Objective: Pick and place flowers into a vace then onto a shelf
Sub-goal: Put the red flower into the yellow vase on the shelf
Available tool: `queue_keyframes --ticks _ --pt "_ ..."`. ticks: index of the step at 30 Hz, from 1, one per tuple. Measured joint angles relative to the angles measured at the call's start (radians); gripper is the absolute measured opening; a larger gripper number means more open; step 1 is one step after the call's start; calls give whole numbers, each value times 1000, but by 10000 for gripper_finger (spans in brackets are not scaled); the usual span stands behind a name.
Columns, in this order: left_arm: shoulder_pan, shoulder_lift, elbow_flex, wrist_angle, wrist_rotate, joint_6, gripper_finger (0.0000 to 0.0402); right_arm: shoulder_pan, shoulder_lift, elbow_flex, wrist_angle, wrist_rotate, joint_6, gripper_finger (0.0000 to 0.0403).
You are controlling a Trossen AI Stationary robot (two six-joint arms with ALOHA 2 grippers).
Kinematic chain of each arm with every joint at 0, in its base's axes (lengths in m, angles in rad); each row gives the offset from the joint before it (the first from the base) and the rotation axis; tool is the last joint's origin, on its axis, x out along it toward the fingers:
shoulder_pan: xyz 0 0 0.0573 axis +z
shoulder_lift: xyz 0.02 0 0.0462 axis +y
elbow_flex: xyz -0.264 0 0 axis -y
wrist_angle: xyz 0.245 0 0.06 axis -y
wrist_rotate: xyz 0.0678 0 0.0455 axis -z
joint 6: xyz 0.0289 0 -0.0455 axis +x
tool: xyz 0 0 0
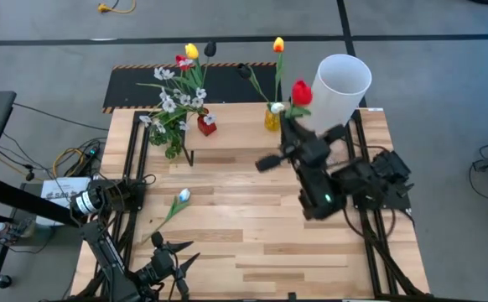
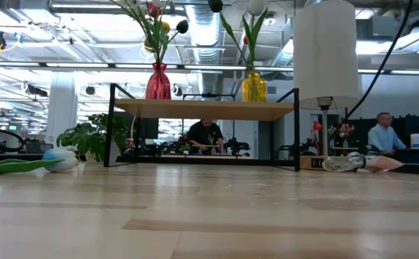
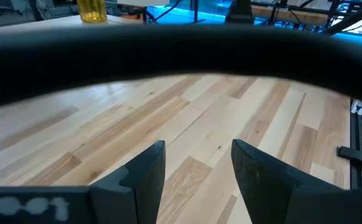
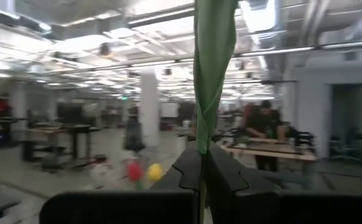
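Toward one o'clock on the counter (image 1: 252, 226), we see our right pincer (image 4: 203, 163) clamped on the green stem of a red tulip (image 1: 301, 93), held up beside the yellow vase (image 1: 272, 118). That vase and the red vase (image 1: 207, 125) of flowers (image 1: 177, 88) stand on the shelf (image 2: 206, 109) at twelve o'clock. At seven o'clock our left pincer (image 3: 196, 169) hangs with fingers parted, holding nothing. A white tulip (image 1: 181, 198) lies flat at nine o'clock.
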Motion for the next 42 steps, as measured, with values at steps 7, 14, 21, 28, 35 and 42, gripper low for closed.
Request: queue_keyframes --ticks 7,14,21,28,35,42 --pt "1 0 0 -20 -10 1 173 -157 -20 1 0 0 18 0" --pt "11 0 0 -62 -54 -7 173 -284 -19 1 -4 2 44 0" --pt "61 0 0 -57 -54 -8 173 -425 -19 1 -106 28 156 0" --pt "107 0 0 -34 -53 -8 173 -518 -17 1 -352 74 298 0" --pt "115 0 0 -32 -52 -8 173 -560 -12 0 -537 177 568 0" --pt "112 0 0 -35 -52 9 173 -563 -16 -52 -534 287 584 0"
